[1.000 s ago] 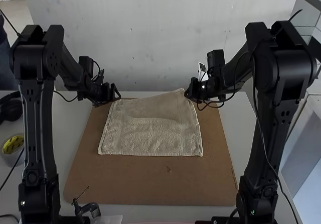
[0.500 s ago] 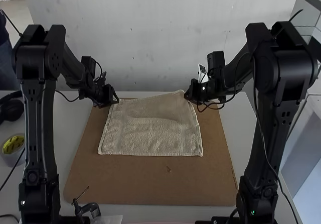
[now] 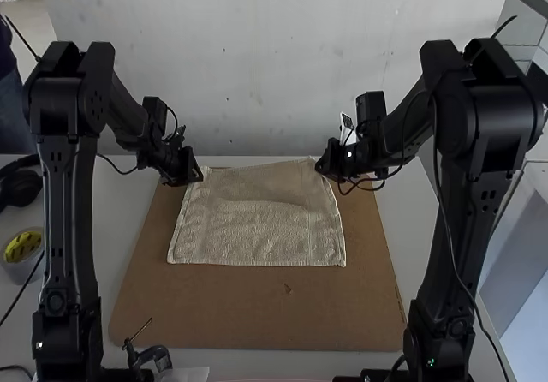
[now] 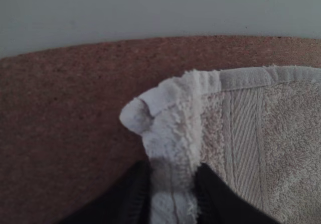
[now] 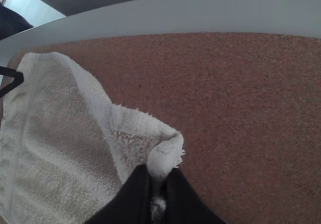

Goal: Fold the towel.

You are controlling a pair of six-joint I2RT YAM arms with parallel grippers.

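Beige terry towel, lying spread on the brown board, just about one layer as far as you can see; its near edge runs fairly straight, with bare board between it and you; the far part looks darker than the near part in the high view; you have the right gripper at the far right corner, pinched closed on that corner, the cloth bunched into a small knob between its fingers in the right wrist view; from that pinch the cloth runs off in a raised fold toward your other arm; your left gripper is at the far left corner, by the towel's edge; whether it is closed on the cloth or loose around it, cannot tell; the left wrist view gives you that corner close up, hem curled over at the tip, a flat woven band running beside the looped pile; board sits on the pale table, with table surface along its far edge; over on your left you have dark headphones, and nearer you than those a round container with a yellow item in it; a dark clamp is at the board's near left corner; one small dark mark on the board, between the towel and the board's near edge
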